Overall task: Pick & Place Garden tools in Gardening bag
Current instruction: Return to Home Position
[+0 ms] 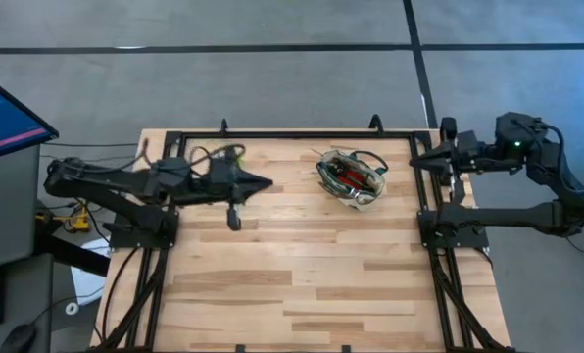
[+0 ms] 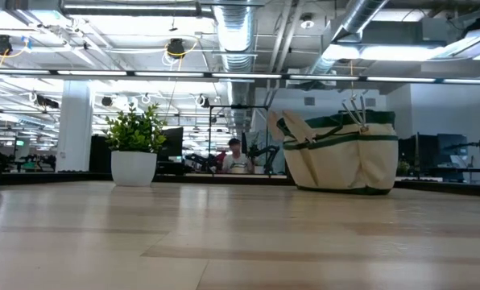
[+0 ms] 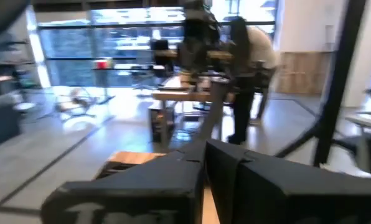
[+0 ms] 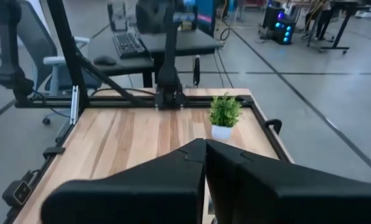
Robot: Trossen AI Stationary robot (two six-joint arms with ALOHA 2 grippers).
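Tightly closed, empty, left fingers (image 3: 136, 186) hover near plant (image 4: 225, 115), right fingers (image 4: 142, 186) near gardening bag (image 2: 345, 157).

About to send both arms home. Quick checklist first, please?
1. All garden tools inside the gardening bag: ok, none lies loose on the table.
2. Bag standing upright: ok.
3. The left gripper empty: ok, fingers shut on nothing.
4. The right gripper empty: ok, fingers shut, at the table's right edge.
5. The potted plant upright: ok. Its clearance from the left arm: ok.
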